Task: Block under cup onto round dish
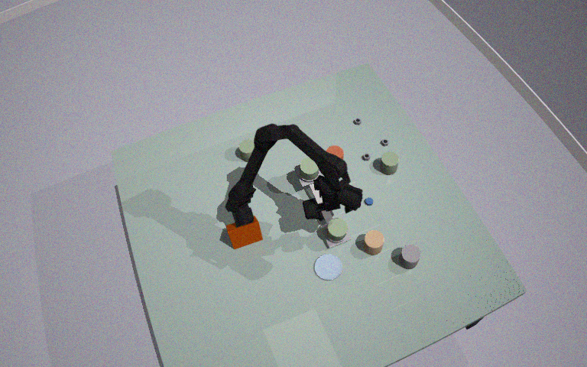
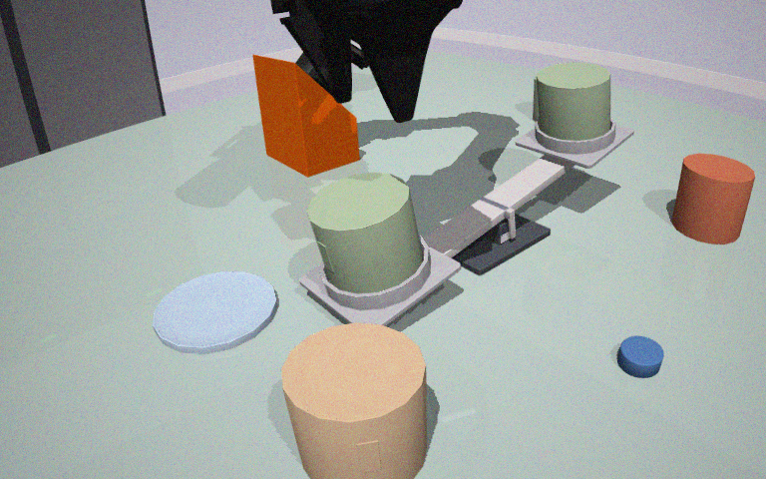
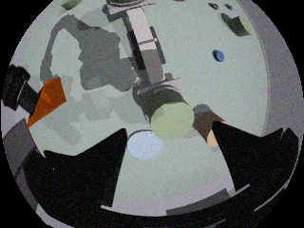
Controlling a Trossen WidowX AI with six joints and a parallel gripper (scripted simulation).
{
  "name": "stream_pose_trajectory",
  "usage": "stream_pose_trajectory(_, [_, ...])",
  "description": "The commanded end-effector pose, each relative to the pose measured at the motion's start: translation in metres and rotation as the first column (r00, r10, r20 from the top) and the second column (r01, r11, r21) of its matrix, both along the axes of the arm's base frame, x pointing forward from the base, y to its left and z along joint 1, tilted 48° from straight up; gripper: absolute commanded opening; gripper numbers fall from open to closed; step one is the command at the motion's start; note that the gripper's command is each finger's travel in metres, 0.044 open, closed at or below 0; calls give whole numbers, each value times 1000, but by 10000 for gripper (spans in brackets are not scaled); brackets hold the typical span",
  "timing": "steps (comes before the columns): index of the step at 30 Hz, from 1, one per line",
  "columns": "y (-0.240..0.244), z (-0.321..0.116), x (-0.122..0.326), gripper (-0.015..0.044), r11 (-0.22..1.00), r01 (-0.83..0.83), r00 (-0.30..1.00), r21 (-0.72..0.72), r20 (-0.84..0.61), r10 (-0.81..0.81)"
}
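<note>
A green cup [image 1: 337, 229] [image 2: 364, 242] [image 3: 172, 121] stands on the balance's end nearest the dish. The identical cup [image 1: 309, 168] [image 2: 573, 107] stands on the far end. The balance beam [image 2: 525, 183] [image 3: 141, 24] slopes down toward the dish-side cup; the far pan is raised off the table. No block shows; what is under either cup is hidden. The round pale-blue dish [image 1: 328, 267] [image 2: 217, 310] [image 3: 144, 144] is bare, beside the lower end. My gripper [image 2: 372, 111] [image 3: 171, 129] is open and empty, above the balance and touching neither cup.
A peach cylinder [image 1: 374, 241] [image 2: 354, 375] stands close to the lower pan, with a mauve cylinder [image 1: 410, 256] beyond it. A red cylinder [image 2: 712, 198] stands near the raised end. A blue disc [image 1: 368, 201] [image 2: 640, 355], other green cylinders, small nuts and an orange block [image 1: 244, 233] [image 2: 304, 124] at the arm's base are around.
</note>
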State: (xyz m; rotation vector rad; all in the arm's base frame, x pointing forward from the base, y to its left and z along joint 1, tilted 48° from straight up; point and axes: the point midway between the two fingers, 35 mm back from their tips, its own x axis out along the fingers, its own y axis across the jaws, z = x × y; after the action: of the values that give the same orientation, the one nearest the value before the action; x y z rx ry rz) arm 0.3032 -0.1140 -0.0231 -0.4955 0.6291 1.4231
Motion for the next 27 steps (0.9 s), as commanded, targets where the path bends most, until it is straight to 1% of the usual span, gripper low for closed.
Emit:
stream_pose_trajectory(1, [5, -21, 10, 440, 988, -150, 986, -28, 69, 151])
stream_pose_trajectory(4, [7, -28, 13, 440, 980, -194, 977, -36, 88, 197])
stream_pose_trajectory(11, [7, -28, 13, 440, 980, -194, 977, -36, 88, 197])
stream_pose_trajectory(15, [17, -37, 13, 440, 980, -194, 976, -35, 88, 197])
stream_pose_trajectory(27, [27, -47, 13, 440, 980, -194, 977, -35, 89, 196])
